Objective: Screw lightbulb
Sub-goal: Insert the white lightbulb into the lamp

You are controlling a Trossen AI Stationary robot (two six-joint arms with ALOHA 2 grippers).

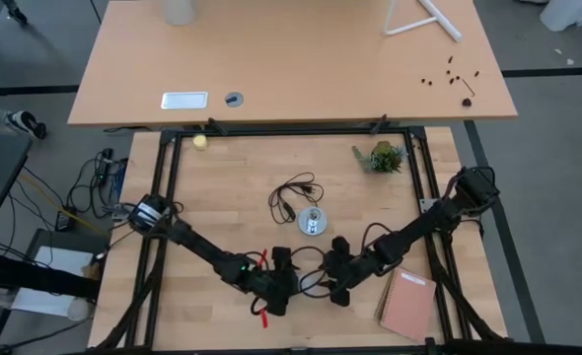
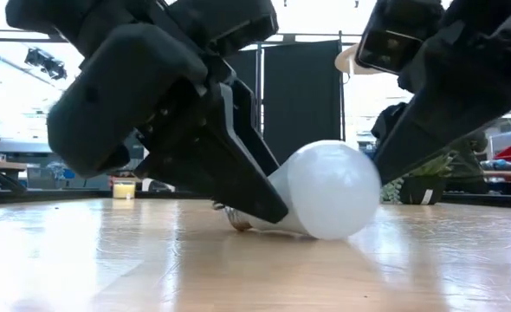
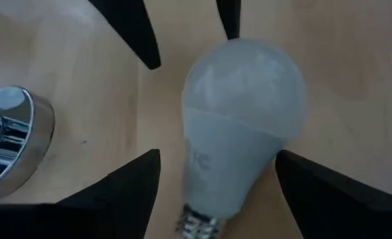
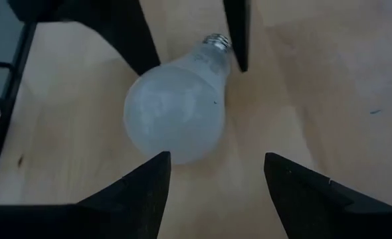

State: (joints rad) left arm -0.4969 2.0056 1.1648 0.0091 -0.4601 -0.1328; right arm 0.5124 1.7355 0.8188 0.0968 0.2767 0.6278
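Left gripper [image 3: 212,166] spread wide, straddling the lightbulb [image 3: 239,113] lying flat on the surface, nothing grasped yet. Right gripper [image 4: 216,166] also unclenched opposite, near it, probably steadying the pickup.

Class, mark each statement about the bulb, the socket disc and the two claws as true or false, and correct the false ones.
1. The lightbulb lies on its side on the table. True.
2. The bulb is screwed into the socket disc. False: it lies apart from the disc.
3. The left claw has its fingers open on either side of the bulb. True.
4. The right claw has lifted the bulb. False: its open fingers are clear of it.
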